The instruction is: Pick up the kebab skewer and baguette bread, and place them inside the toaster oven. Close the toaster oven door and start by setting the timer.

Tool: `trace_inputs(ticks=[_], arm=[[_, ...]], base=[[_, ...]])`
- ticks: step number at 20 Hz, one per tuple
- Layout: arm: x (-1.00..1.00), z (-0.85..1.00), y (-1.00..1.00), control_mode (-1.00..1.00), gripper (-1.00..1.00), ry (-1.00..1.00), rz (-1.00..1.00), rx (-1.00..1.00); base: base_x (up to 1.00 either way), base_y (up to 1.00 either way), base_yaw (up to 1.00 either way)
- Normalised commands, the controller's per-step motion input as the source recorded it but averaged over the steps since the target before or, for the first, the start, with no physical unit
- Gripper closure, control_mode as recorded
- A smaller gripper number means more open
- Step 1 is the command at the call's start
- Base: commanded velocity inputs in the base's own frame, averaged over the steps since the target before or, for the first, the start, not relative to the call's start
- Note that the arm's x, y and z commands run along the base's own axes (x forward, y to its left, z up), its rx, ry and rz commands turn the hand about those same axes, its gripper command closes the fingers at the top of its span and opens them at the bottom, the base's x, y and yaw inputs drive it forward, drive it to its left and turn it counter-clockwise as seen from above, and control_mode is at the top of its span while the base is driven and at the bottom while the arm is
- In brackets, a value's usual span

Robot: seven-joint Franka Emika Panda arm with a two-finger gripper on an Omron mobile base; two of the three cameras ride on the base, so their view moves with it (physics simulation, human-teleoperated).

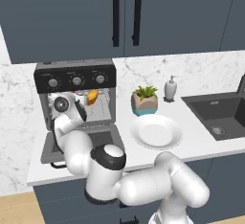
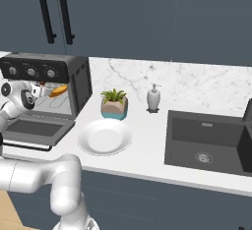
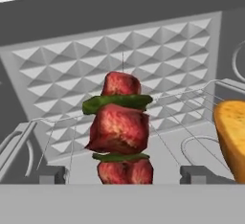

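The toaster oven stands at the counter's left end, and its door lies dropped open and flat. My gripper reaches into the oven cavity. In the hand view the kebab skewer, red chunks with green slices, stands between my fingertips, with a gap on each side. My gripper is open and touches nothing. The baguette bread lies on the wire rack just right of the skewer. It shows as an orange loaf inside the oven, beside my gripper.
A white plate lies on the counter right of the oven door. Behind it stand a potted plant and a soap dispenser. A dark sink is at the far right. Dark cabinets hang above.
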Motion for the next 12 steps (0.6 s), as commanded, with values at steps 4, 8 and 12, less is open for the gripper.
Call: trace_inputs(ticks=[4, 8, 12], arm=[[-0.27, 0.02, 0.00, -1.00, -1.00, 0.00, 0.00, 0.00], [-0.40, 0.25, 0.07, -1.00, -1.00, 0.00, 0.00, -0.01], [-0.04, 0.25, 0.01, -1.00, -1.00, 0.00, 0.00, 0.00]], base=[[0.00, 0.00, 0.00], [0.00, 0.00, 0.00], [0.00, 0.00, 0.00]])
